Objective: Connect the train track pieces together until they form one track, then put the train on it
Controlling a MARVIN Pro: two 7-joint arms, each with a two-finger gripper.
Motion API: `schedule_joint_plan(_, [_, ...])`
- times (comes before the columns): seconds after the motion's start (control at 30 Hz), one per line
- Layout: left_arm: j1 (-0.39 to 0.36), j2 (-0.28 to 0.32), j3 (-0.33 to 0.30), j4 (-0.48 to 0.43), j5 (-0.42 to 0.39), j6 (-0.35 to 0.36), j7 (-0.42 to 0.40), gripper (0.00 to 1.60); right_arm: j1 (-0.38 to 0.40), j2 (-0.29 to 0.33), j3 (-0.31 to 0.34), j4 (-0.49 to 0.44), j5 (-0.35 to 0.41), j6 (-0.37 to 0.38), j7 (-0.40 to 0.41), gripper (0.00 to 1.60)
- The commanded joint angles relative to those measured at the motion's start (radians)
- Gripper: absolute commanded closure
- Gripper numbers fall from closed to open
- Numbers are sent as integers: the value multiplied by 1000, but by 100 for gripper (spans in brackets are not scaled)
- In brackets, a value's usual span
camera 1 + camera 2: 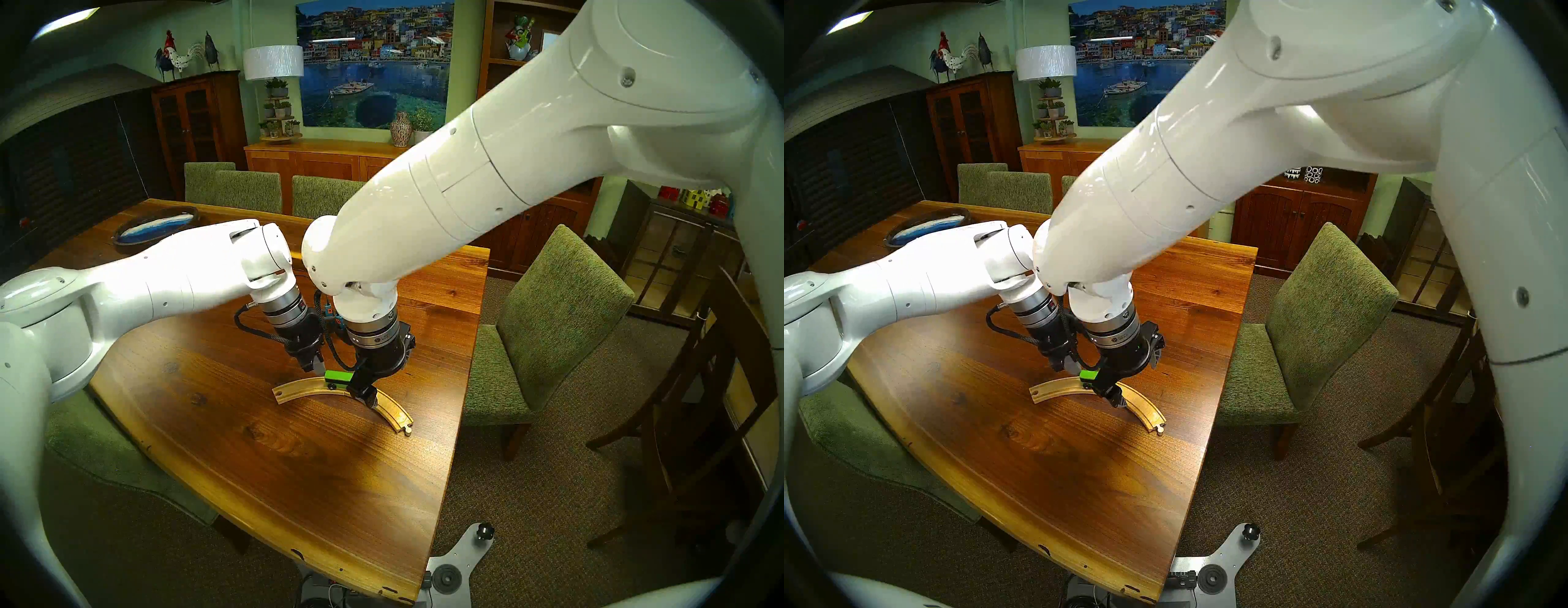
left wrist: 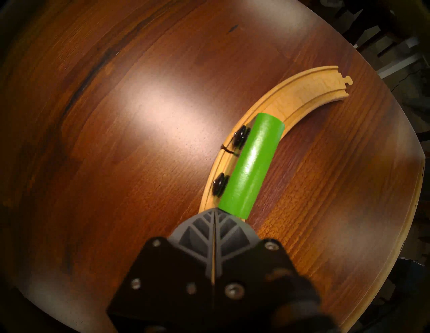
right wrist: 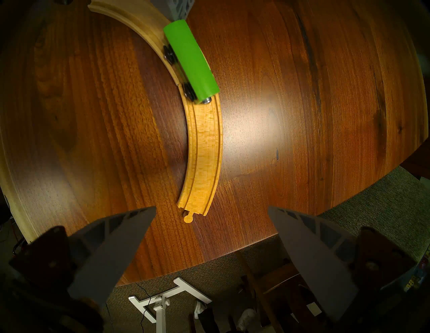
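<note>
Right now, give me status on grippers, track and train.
Left gripper shut, empty, behind train. Right gripper open, above track. Track joined, train on it, skewed. Nothing in the way.

Wood table, green chairs, brown carpet, harbour picture, white lamp.

Bare table all around track

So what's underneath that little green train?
The green train sits over the seam of the joined wooden track on the table. Its far-side wheels are hidden by its body.
</note>
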Motion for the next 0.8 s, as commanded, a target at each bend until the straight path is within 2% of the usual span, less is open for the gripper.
schedule_joint_plan(0.0, [-45,-25,-26,-13,-6,11,-9,160,22,13,4,9,-1,-1,0,0])
schedule_joint_plan(0.2, [-45,-27,-27,-26,-2,19,-8,160,22,13,4,9,-1,-1,0,0])
schedule_joint_plan(0.47, [-49,8,-9,-10,38,45,43,160,22,13,4,9,-1,-1,0,0])
schedule_joint_plan(0.63, [-65,54,-15,11,49,38,37,160,21,12,4,10,-1,-1,-1,0])
schedule_joint_plan(0.77, [-87,115,-22,-38,56,40,21,160,21,12,4,10,-1,0,-1,0])
